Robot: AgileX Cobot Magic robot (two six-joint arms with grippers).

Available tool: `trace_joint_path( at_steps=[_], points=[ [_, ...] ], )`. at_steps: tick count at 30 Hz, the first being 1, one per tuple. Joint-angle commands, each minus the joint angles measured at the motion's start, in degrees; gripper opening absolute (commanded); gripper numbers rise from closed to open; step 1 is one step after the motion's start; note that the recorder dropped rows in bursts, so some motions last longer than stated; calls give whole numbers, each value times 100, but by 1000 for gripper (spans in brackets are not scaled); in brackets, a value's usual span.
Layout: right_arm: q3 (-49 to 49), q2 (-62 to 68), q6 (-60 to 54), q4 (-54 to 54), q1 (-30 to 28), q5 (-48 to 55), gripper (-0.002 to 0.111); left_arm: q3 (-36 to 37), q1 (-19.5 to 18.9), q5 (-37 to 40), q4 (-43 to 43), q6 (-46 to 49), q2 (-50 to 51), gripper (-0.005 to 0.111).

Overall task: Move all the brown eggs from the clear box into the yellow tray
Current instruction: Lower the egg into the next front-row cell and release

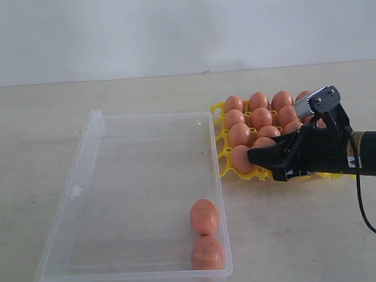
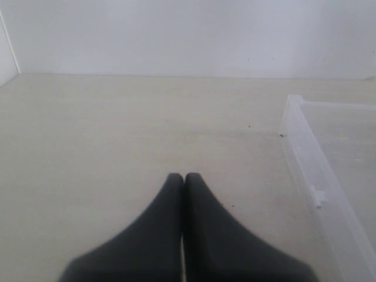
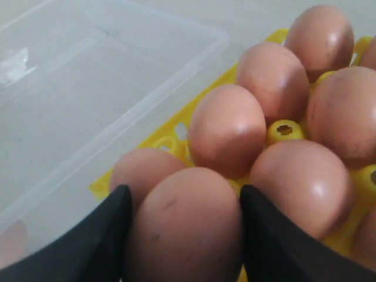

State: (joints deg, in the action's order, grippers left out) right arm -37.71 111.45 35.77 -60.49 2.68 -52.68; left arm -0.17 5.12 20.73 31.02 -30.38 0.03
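Right now the right gripper (image 3: pixel 185 197) stands partly open, its 2 black fingers (image 3: pixel 100 235) pressed on either side of one smooth pinkish-brown oval egg (image 3: pixel 188 235). It has that egg in its grip, low over the near row of the bright yellow plastic lattice egg tray (image 1: pixel 223 139).

Count in the exterior view: 1 tray, 1 box, 1 arm. Approx. 13 tray eggs (image 1: pixel 261 117) show, standing upright in their cups, packed row on row. The exact no. can't be told, as the black arm covers the tray's near-right part and the gripped egg itself. The right wrist view shows 7 or 8 eggs, several cut off at the frame edge.

Just beside the tray, on the left of the exterior view, sits the large shallow clear plastic rectangular box (image 1: pixel 219 177). It holds 2 box eggs (image 1: pixel 204 217), one behind the other, touching, in the near corner next to the tray side. The rest of its floor is bare.

The left gripper (image 2: pixel 183 176) is seen only by its own wrist cam: fingertips closed tight together, nothing between them, over the pale wooden table (image 1: pixel 309 236) near a corner of the box.
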Motion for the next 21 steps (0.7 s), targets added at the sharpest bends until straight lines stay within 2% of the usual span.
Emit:
trace_joint_path(
  at_steps=[1, 21],
  points=[
    [-6, 5, -192, 185, 49, 238, 0, 17, 11, -15, 24, 2, -3, -4],
    [-6, -328, -487, 377, 49, 172, 0, 17, 11, -15, 24, 2, -3, -4]
  ],
)
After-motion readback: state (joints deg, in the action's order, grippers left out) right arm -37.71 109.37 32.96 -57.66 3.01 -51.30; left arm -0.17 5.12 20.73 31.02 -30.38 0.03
